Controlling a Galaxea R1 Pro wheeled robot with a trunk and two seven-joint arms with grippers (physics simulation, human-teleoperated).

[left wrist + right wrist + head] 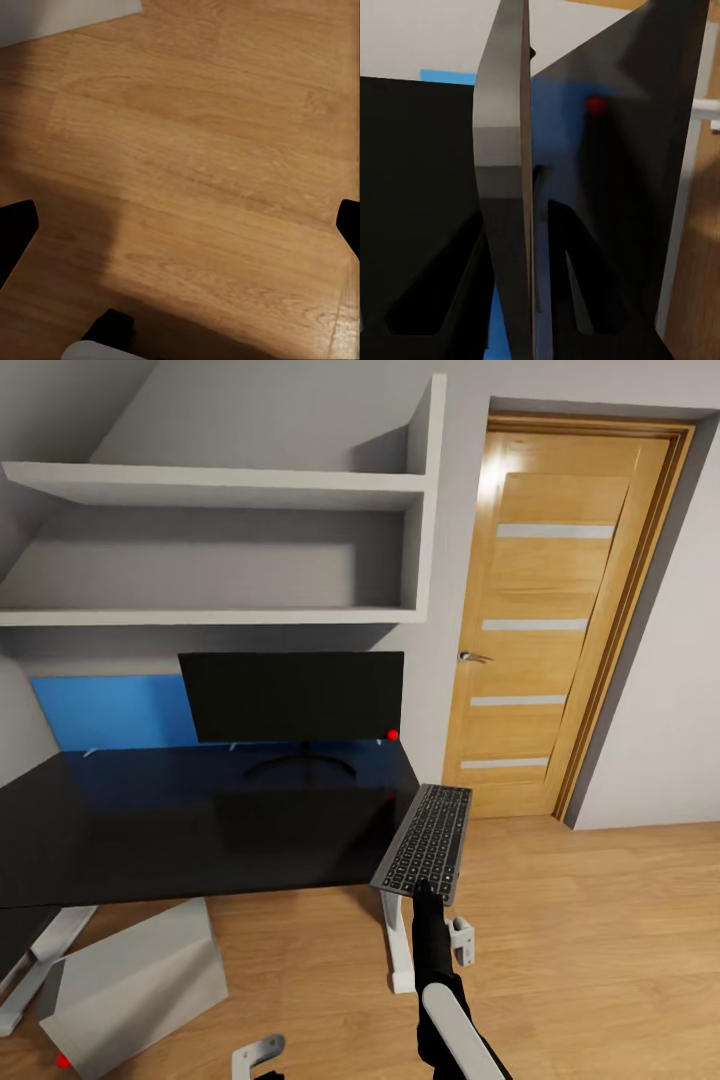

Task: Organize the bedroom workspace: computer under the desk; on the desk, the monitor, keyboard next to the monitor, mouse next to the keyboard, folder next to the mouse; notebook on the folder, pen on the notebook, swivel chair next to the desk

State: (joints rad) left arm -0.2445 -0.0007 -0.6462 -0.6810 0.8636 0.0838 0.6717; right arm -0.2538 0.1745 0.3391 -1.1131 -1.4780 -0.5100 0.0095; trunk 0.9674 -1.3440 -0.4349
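The right gripper is clamped on the near short end of the keyboard, a slim grey frame with rows of black keys. In the right wrist view the keyboard shows edge-on as a thin grey slab, with a dark finger on one side of it and another dark finger on the other side. In the head view it is held out from the gripper toward the door, tilted, at the right end of the desk; its left long edge overlaps the glossy black top, but whether it touches the top cannot be told, and most of it hangs over the wood floor.

The monitor, wide and black with a red dot at its lower right corner, stands on its curved foot at the back of the desk, well to the left of the keyboard. The computer, a plain grey box with a red dot at a lower corner, sits on the floor under the desk front, tilted.

The left gripper faces bare floor, its two dark fingertips at opposite edges of the left wrist view, wide apart with nothing between them. In the head view little of the left arm shows at the bottom edge
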